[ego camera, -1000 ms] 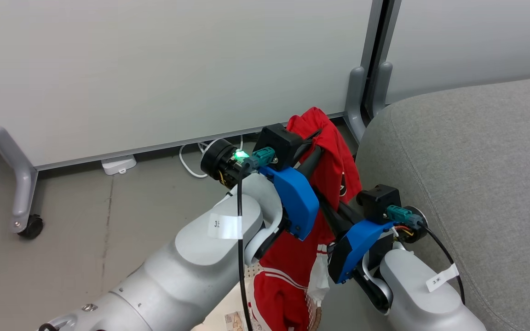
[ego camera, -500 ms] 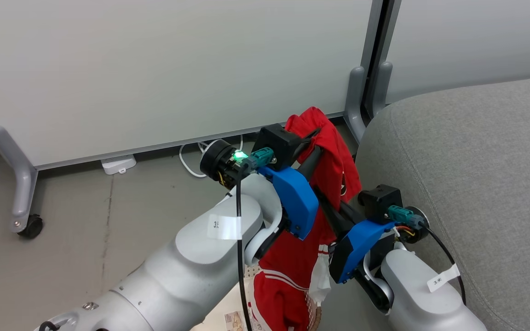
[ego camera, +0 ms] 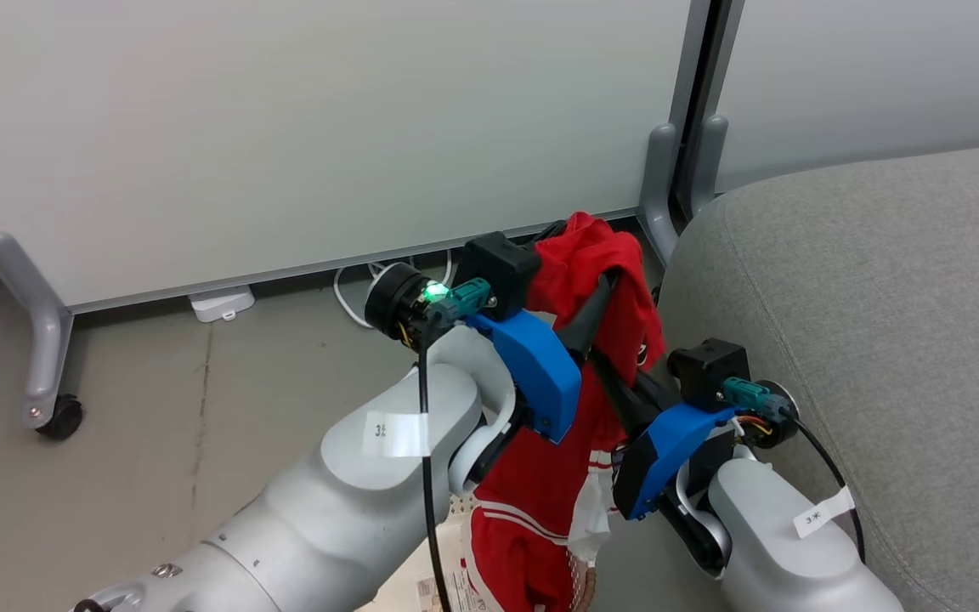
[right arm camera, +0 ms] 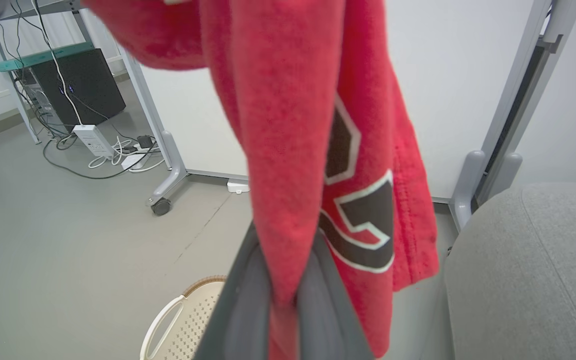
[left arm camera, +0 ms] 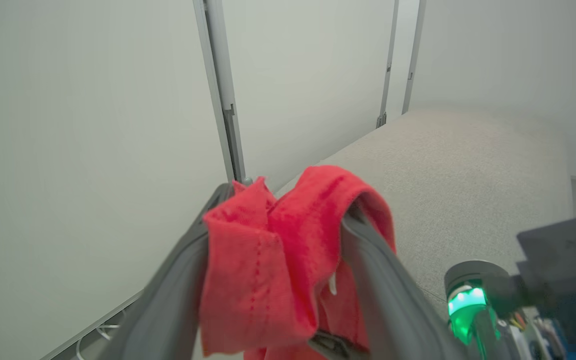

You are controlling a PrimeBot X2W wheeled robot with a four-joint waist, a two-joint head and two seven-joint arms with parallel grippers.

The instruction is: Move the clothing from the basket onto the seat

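- The left claw (left arm camera: 288,200) stands spread wide and grips nothing; the red garment (ego camera: 540,484) merely drapes over its fingers.
- The red garment hangs in the air over the basket (right arm camera: 183,320), beside the seat (ego camera: 880,297). It looks soft, light and limp, and likely to slide off, so a gathered fold is the place to pinch it.
- The right claw (right arm camera: 285,250) is clamped on such a fold.
- The right wrist view reveals block lettering and the basket's rim; the head view shows white stripes lower down.

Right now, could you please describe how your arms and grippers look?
Left arm and right arm: rounded pale-grey shells, white paper tags, black cables, blue wrist covers, black boxes. A green light glows at the left wrist. Left gripper and right gripper: two long dark-grey fingers each.
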